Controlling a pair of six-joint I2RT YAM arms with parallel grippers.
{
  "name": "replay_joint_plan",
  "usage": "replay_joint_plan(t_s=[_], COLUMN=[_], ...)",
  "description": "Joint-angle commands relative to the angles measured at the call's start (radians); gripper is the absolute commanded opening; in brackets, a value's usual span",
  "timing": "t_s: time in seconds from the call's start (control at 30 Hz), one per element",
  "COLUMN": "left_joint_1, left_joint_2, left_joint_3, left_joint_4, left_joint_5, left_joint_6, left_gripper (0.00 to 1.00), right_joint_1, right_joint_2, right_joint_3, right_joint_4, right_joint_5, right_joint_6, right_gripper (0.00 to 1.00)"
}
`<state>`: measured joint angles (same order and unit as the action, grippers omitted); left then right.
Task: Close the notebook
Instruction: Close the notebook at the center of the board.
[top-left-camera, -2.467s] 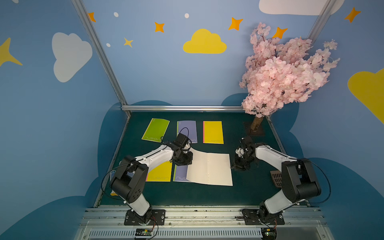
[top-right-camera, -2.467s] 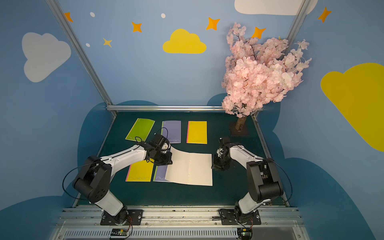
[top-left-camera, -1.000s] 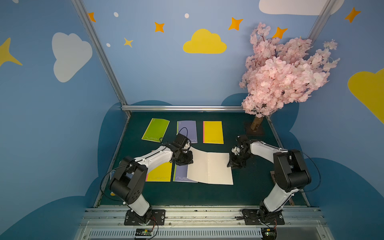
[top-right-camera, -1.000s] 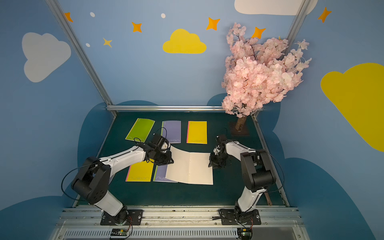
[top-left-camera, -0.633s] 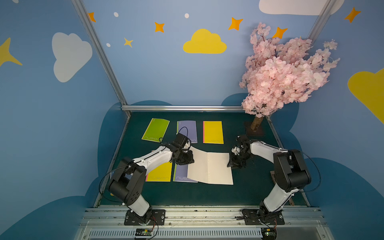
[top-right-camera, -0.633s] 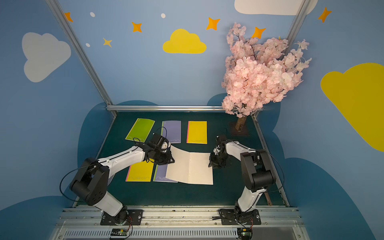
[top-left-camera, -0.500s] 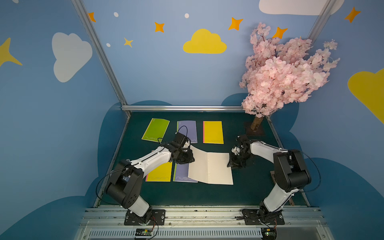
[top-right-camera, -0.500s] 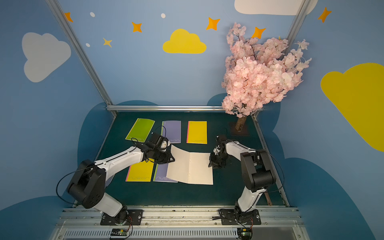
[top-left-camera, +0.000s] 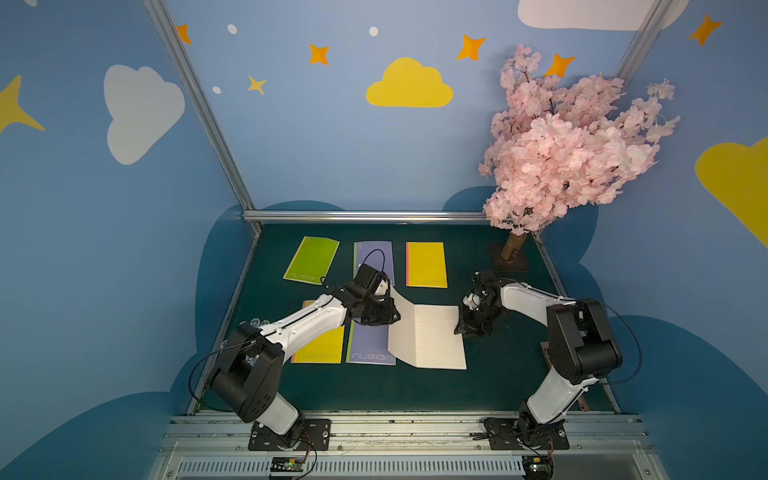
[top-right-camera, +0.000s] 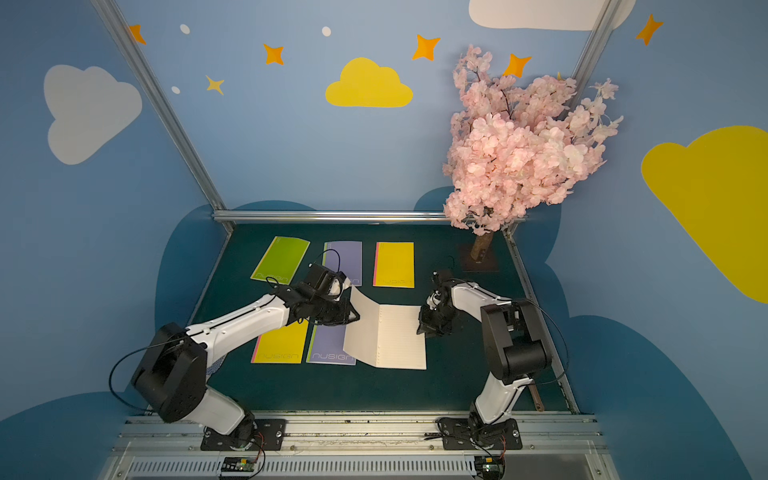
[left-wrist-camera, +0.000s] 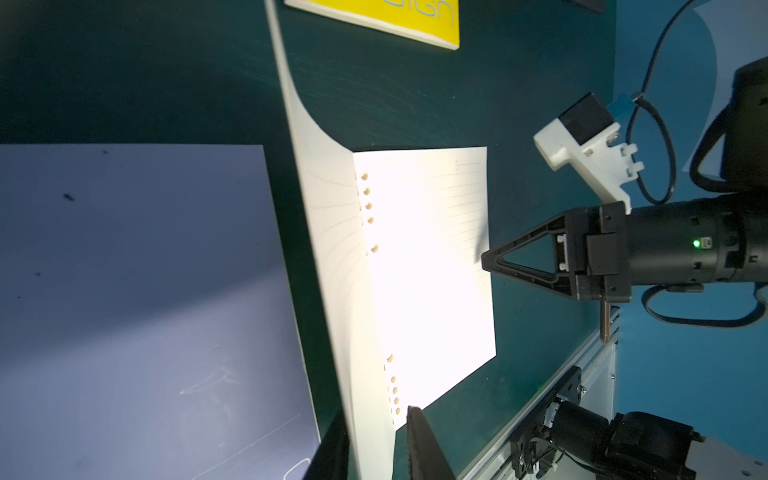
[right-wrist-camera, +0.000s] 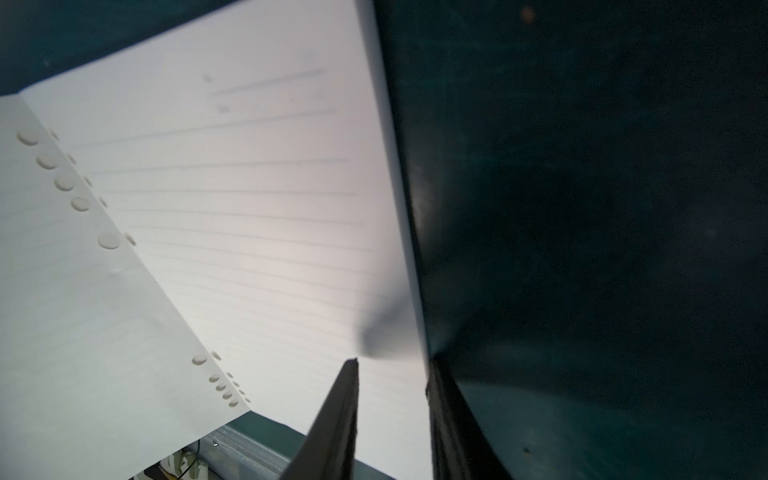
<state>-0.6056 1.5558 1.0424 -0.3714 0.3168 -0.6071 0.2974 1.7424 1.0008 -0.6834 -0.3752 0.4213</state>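
So, the notebook (top-left-camera: 434, 338) was lying wide open around the middle of the bench (top-left-camera: 374, 395), just beside a closed purple one (top-left-camera: 368, 347). Nothing was actually shut yet. The left leaf (left-wrist-camera: 328, 291) stood curled up off the bench, while the right page (right-wrist-camera: 257, 199) lay flat.

The left tool (top-left-camera: 390, 318) had its jaws a bit spread, with that raised leaf running between them. In the left wrist view a gap showed on one side, so I'd call it loose, not a pinch. The right tool (right-wrist-camera: 390, 368) was parted too, straddling the outer edge of the flat page. One finger (right-wrist-camera: 345, 399) was over the paper and the other sat alongside on the bench.

My read: early days. One half needed swinging right over onto the other and pressing flat.
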Motion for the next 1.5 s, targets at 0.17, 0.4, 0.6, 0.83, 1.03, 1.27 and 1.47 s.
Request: replay_joint_plan(t_s=[0.17, 0.4, 0.6, 0.83, 1.03, 1.27, 1.47], left_joint_1=[-0.04, -0.065, -0.078, -0.097, -0.105, -0.122, -0.141], left_joint_2=[0.004, -0.005, -0.031, -0.048, -0.025, 0.021, 0.061], left_joint_3=[0.032, 0.045, 0.032, -0.013, -0.011, -0.005, -0.004], left_joint_4=[0.045, 0.064, 0.114, 0.23, 0.258, 0.321, 0.392], left_joint_5=[-0.012, -0.015, -0.008, 0.016, 0.04, 0.085, 0.131], left_joint_6=[-0.041, -0.052, -0.065, -0.081, -0.085, -0.104, -0.122], left_gripper=[0.28, 0.31, 0.32, 0.35, 0.35, 0.36, 0.36], right_joint_1=[0.013, 0.013, 0.013, 0.011, 0.009, 0.005, -0.009], right_joint_2=[0.02, 0.016, 0.01, 0.001, -0.011, -0.029, -0.064], right_joint_3=[0.0, -0.001, -0.003, -0.004, -0.002, -0.001, 0.003], right_joint_4=[0.049, 0.049, 0.05, 0.046, 0.04, 0.029, 0.012], right_joint_5=[-0.027, -0.03, -0.029, -0.029, -0.026, -0.021, -0.01], right_joint_6=[-0.012, -0.013, -0.012, -0.011, -0.013, -0.014, -0.016], right_gripper=[0.29, 0.29, 0.29, 0.28, 0.29, 0.28, 0.29])
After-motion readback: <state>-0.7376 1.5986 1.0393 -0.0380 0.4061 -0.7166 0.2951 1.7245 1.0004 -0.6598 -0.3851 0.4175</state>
